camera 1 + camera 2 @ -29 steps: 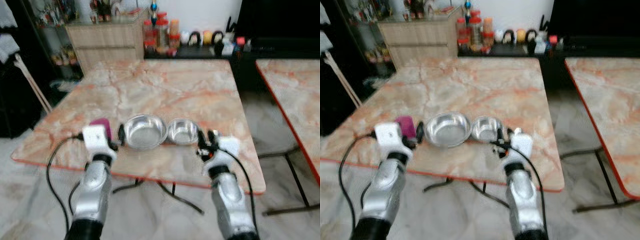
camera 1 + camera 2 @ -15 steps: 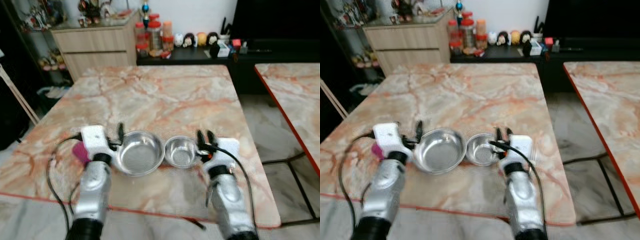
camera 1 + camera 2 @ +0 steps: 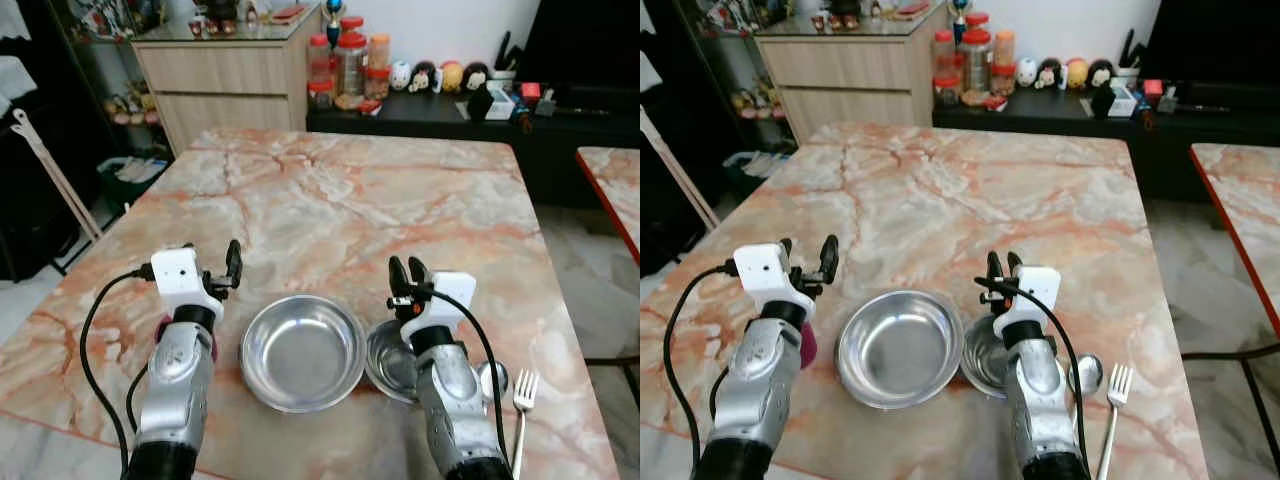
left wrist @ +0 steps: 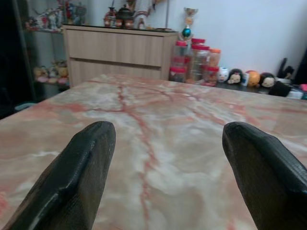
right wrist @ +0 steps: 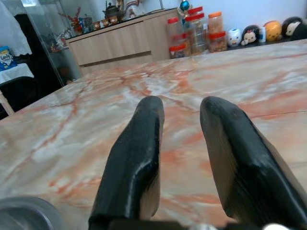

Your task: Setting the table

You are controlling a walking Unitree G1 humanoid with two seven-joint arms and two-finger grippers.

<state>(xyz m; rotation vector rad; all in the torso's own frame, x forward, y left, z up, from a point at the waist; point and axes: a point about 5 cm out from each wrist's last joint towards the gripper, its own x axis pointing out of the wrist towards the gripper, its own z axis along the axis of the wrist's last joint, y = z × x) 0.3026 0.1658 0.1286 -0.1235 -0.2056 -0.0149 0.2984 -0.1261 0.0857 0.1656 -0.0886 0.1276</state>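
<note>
Steel bowls (image 3: 302, 351) nearer now — fork (image 3: 521, 415), spoon (image 3: 493, 380) newly visible

Silver arms, blk cables, blk claws.

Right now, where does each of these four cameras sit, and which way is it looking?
Left eye view: on the head, looking down at the marble table, large bowl, small bowl, both arms.
Right eye view: same scene, plus fork.
Left wrist view: along the open left gripper towards the cabinet.
Right wrist view: along the right gripper; shares the cabinet.
</note>
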